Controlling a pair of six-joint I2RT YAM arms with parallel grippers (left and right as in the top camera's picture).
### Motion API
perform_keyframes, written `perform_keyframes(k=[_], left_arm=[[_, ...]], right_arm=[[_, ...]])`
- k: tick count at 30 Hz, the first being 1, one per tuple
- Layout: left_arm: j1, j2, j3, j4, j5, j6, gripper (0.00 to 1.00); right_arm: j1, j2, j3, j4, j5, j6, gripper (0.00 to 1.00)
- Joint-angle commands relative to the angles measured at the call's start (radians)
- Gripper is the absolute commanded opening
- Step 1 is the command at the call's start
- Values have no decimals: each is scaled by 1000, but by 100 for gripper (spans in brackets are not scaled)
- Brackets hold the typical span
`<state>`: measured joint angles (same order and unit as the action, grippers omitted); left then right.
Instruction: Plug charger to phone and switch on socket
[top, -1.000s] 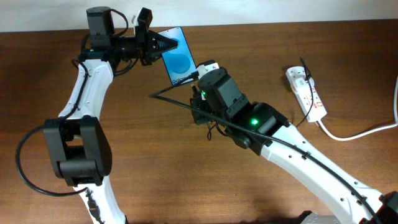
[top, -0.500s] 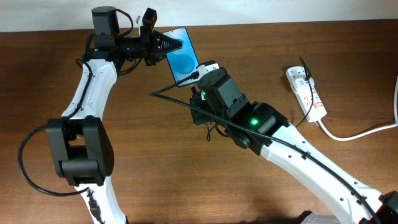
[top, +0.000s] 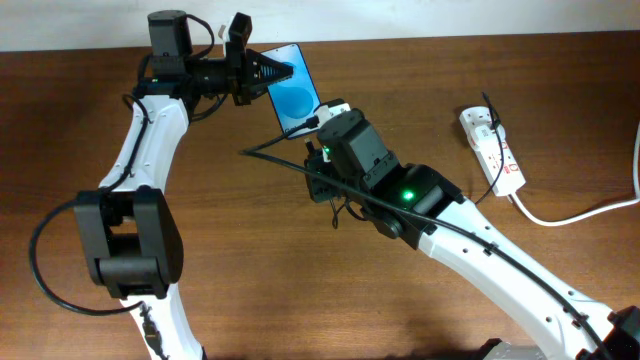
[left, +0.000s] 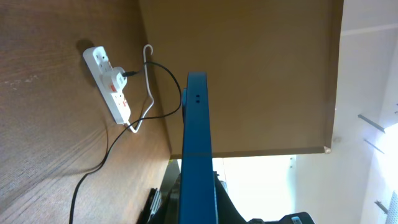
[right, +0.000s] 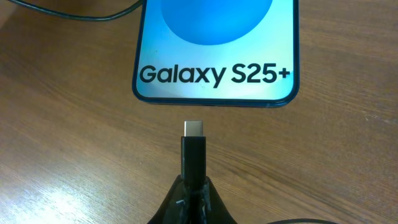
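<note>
Left gripper (top: 283, 72) clamps the top-left edge of a blue-screened phone (top: 293, 92) at the far side of the wooden table (top: 200, 300), screen reading "Galaxy S25+"; left wrist cam shows the handset edge-on in its grip. Right gripper (right: 193, 196), jaws pinched on the black USB-C plug (right: 193, 149) of the charger cable (top: 252, 152), holds it just short of the phone's bottom edge, approx centred, a sliver of wood showing btwn them. White power strip (top: 493, 150) w/ red switches (left: 115, 97) lies well apart at right, an adapter (left: 112, 79) plugged in, thick white cord (top: 575, 212) trailing off the edge. The phone is held up off the table
</note>
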<state>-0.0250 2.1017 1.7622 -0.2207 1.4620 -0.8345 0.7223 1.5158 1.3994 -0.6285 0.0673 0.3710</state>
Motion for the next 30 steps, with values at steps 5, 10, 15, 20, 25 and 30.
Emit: perform_keyframes(k=[5,10,15,20,25,30], left_arm=[[0,-47,6,6,38,-10,0],[0,-47,6,6,58,-10,0],[0,-47,6,6,68,-10,0],[-8,-47,6,6,61,-9,0],[-39,-47,6,10,50,-5,0],[-38,-47,6,10,53,-5,0]], right_arm=[[-4,11,-6,-3,17,8,4],[-4,11,-6,-3,32,8,4],[-4,11,-6,-1,42,8,4],[-4,11,-6,5,42,8,4],[-4,11,-6,1,42,8,4],[-4,11,-6,-3,43,8,4]])
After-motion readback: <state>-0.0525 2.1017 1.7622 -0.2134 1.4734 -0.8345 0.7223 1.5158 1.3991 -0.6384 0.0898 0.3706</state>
